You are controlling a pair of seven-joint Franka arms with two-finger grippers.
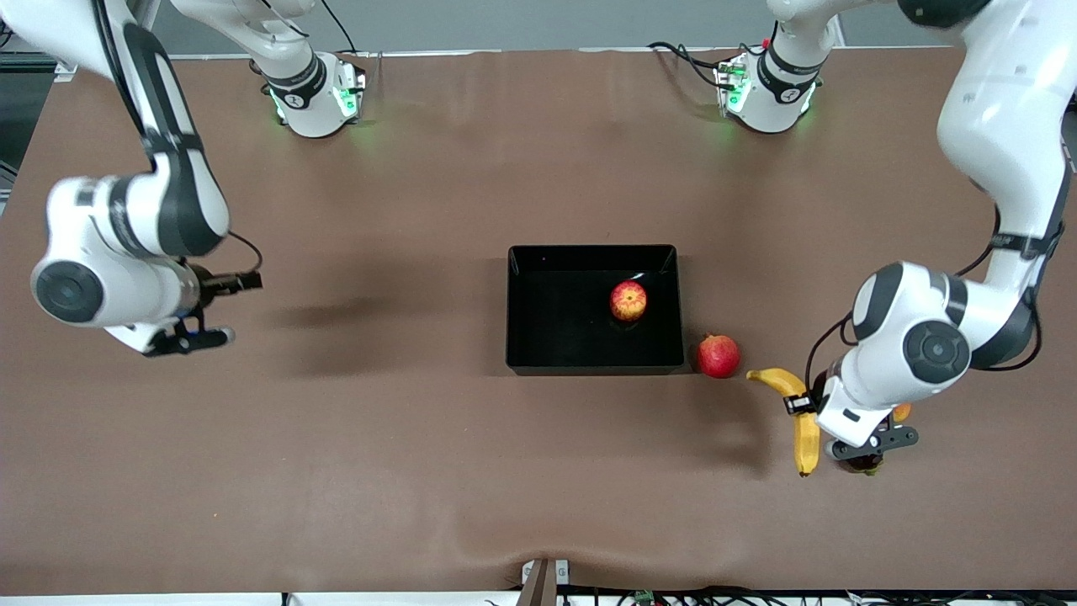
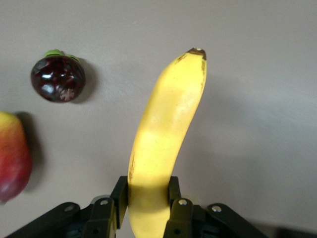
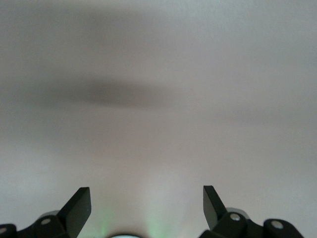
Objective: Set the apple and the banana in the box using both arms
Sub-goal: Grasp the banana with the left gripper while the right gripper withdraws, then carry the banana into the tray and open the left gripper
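Note:
The apple (image 1: pixel 628 300) lies in the black box (image 1: pixel 522 353) at mid table, toward its corner nearest the left arm. The banana (image 1: pixel 805 429) lies toward the left arm's end of the table, nearer the front camera than the box. My left gripper (image 1: pixel 805 404) is shut on the banana's middle; in the left wrist view the banana (image 2: pixel 166 134) sits between the black fingers (image 2: pixel 174 191) of the gripper (image 2: pixel 148 191). My right gripper (image 1: pixel 189 338) is open and empty over bare table toward the right arm's end, and its wrist view shows it (image 3: pixel 147 198) over cloth only.
A red pomegranate (image 1: pixel 718 355) sits on the table just outside the box, between it and the banana. A dark mangosteen (image 2: pixel 58 78) and a red-yellow mango (image 2: pixel 12 156) lie beside the banana, mostly hidden under the left hand in the front view.

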